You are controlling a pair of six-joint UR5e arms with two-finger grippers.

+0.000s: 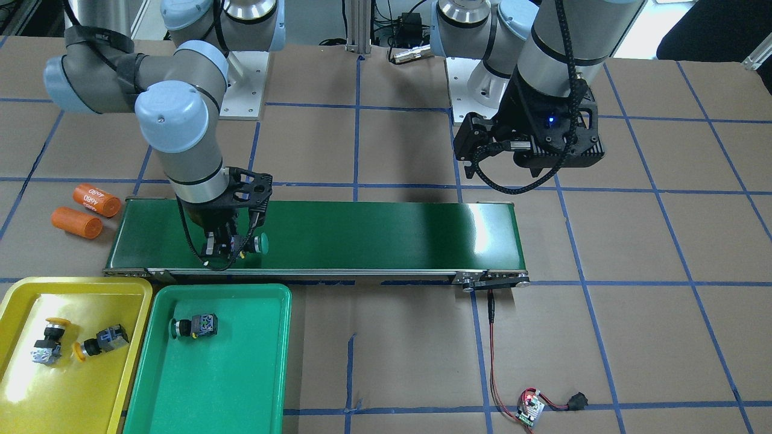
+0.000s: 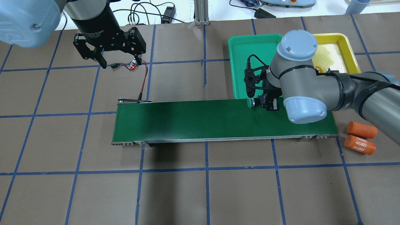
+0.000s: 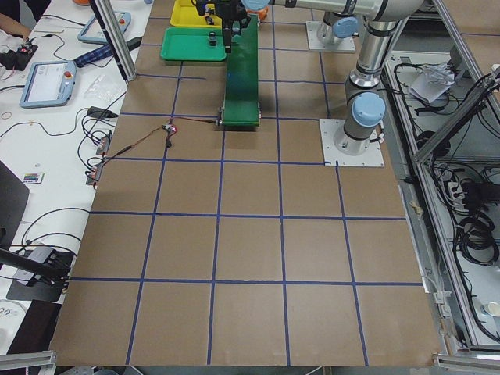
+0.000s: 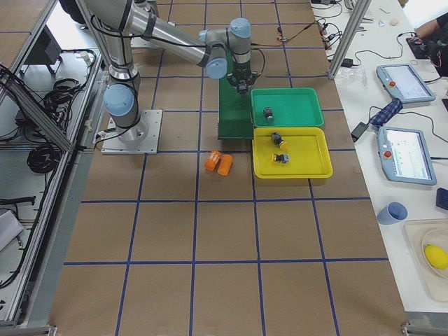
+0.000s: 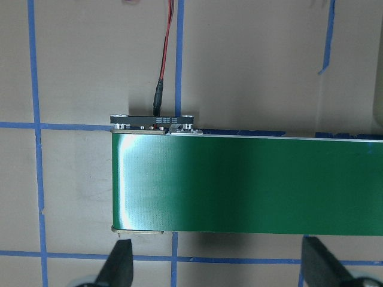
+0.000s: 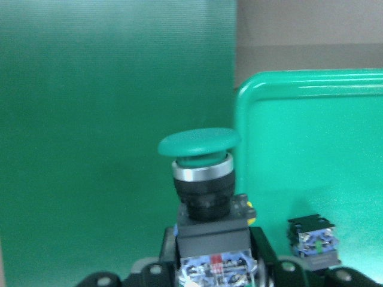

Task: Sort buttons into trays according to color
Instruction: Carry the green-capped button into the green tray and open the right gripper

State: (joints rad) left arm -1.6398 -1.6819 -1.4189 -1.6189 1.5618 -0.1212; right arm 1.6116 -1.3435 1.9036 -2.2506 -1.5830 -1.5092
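Observation:
My right gripper (image 1: 228, 244) is shut on a green button (image 1: 259, 243) and holds it over the conveyor belt's edge beside the green tray (image 1: 241, 374). The right wrist view shows this button (image 6: 200, 173) between the fingers, cap pointing away. A second green button (image 1: 193, 326) lies in the green tray. Two yellow buttons (image 1: 51, 340) (image 1: 99, 342) lie in the yellow tray (image 1: 18, 295). My left gripper (image 2: 118, 59) is open and empty, high over the belt's other end, and its fingertips (image 5: 119, 263) stand wide apart.
The long dark-green conveyor belt (image 1: 374, 235) runs across the table's middle. Two orange cylinders (image 1: 93, 200) lie beyond its end near the trays. A small circuit board (image 1: 531, 408) with red wires lies near the belt's other end.

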